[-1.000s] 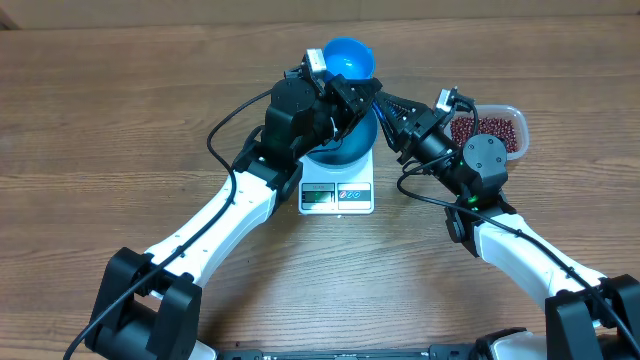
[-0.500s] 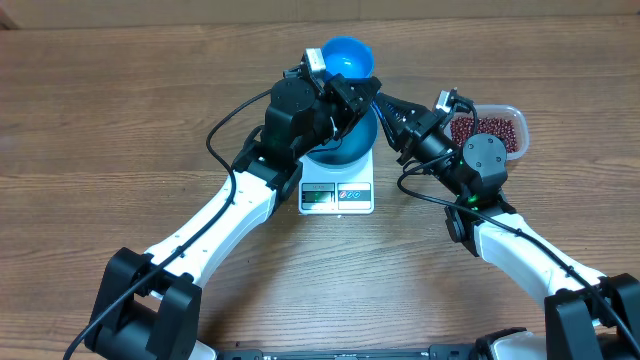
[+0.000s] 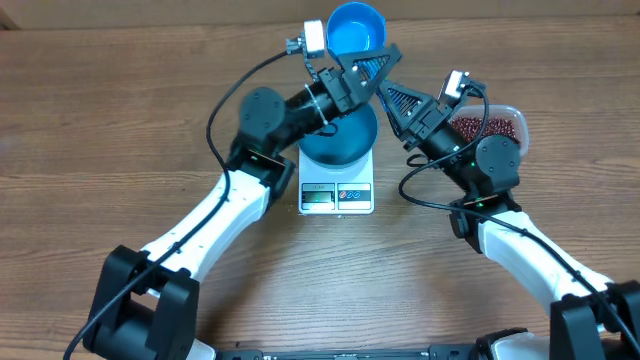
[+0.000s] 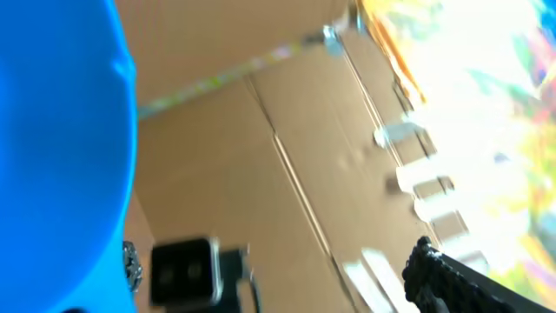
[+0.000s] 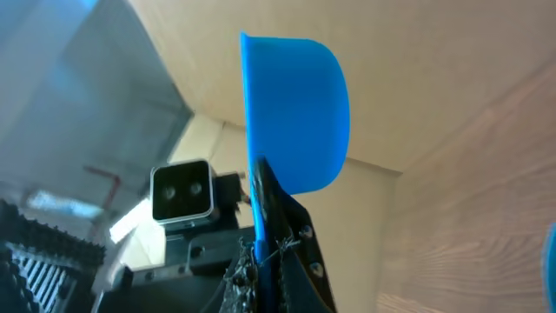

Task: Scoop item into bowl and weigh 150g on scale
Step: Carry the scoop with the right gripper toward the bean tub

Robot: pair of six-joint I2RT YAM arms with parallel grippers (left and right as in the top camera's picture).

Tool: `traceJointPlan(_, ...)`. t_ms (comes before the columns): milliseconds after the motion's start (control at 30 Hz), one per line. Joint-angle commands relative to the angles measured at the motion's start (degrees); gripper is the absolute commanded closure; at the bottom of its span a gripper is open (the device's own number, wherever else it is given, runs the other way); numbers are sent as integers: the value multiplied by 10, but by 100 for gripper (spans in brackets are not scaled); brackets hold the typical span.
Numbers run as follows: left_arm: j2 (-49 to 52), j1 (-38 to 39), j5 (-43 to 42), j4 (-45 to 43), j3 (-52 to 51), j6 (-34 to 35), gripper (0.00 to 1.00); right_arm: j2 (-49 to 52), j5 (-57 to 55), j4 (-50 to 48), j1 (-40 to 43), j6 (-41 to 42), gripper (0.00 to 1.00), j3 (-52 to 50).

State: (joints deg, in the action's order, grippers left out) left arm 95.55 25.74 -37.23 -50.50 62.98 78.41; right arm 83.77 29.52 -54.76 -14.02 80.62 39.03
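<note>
My left gripper [image 3: 365, 63] just let go, jaws wide apart, so only my right gripper [image 5: 268, 217] pinches the small blue plastic scoop [image 3: 355, 25] above the round blue bowl [image 3: 340, 145] on the white square scale [image 3: 337, 195], ready to fetch the small red-brown beans [image 3: 485, 127].

The wooden table [image 3: 120, 120] bears the scale [image 3: 337, 196] and a clear tub [image 3: 521, 128].

wooden table [image 3: 120, 120], clear plastic tub [image 3: 522, 125], blue scoop [image 3: 355, 25]

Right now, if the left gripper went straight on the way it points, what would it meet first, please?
Most likely the blue scoop, held by the shut right gripper just beyond the open left gripper. Depth is unclear; it might slip past beside it.
</note>
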Motion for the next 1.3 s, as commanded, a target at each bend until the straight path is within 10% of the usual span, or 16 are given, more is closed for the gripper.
traceJointPlan(0, -41, -49, -135, 35, 12, -38, 0, -19, 57, 35, 41, -62, 96, -6)
traceJointPlan(567, -154, -89, -57, 594, 13, -428, 0, -285, 68, 442, 161, -292, 96, 28)
traceJointPlan(967, -173, -60, 197, 872, 125, -599, 0, -331, -79, 847, 166, -523, 96, 205)
traceJointPlan(1267, -170, -43, 242, 928, 150, -621, 0, -332, -109, 957, 166, -542, 96, 226)
